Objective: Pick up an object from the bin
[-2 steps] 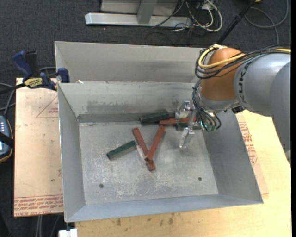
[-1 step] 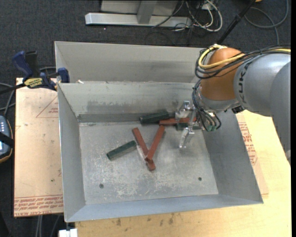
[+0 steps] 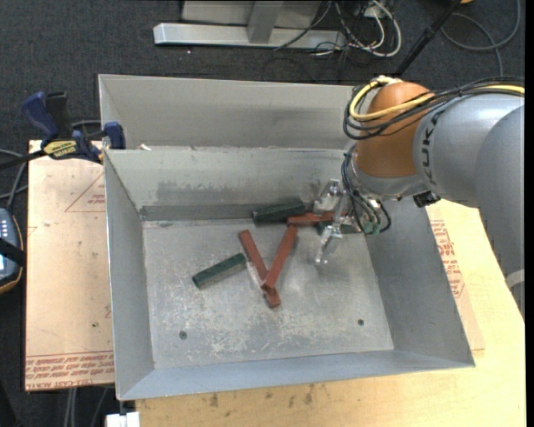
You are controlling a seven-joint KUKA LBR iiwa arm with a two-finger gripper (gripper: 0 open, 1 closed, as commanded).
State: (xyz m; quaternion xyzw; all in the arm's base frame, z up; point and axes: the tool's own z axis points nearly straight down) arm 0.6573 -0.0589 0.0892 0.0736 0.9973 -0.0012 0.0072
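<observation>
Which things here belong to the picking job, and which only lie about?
Job: gripper; grey bin; red stick at the gripper; dark green stick beside it; two red sticks in a V; left green stick.
Lying about: cables on the floor; grey bar.

Dark carpet (image 3: pixel 50 50), grey metal bar (image 3: pixel 209 33) at top, tangled cables (image 3: pixel 371 29) beside it

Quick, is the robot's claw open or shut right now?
Gripper: open, straddling the end of the rightmost red stick, not clamped on it.
</observation>
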